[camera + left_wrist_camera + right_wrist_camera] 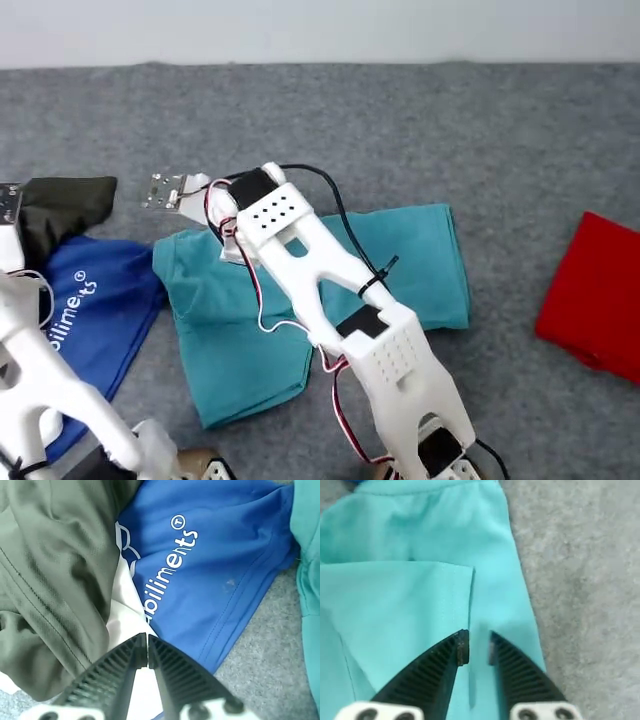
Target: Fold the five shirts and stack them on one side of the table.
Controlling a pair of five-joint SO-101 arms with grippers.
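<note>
A teal shirt lies spread at the table's middle. My right arm stretches across it toward its far left corner. In the right wrist view my right gripper sits on the teal shirt near its edge, with the jaws a narrow gap apart and nothing pinched between them. A blue shirt lies at the left, partly under a dark olive shirt. My left gripper is shut, its tips touching just above a white cloth between the olive shirt and the blue shirt.
A folded red shirt lies at the right edge. Grey felt covers the table, bare at the back and between the teal and red shirts. My left arm rises at the front left.
</note>
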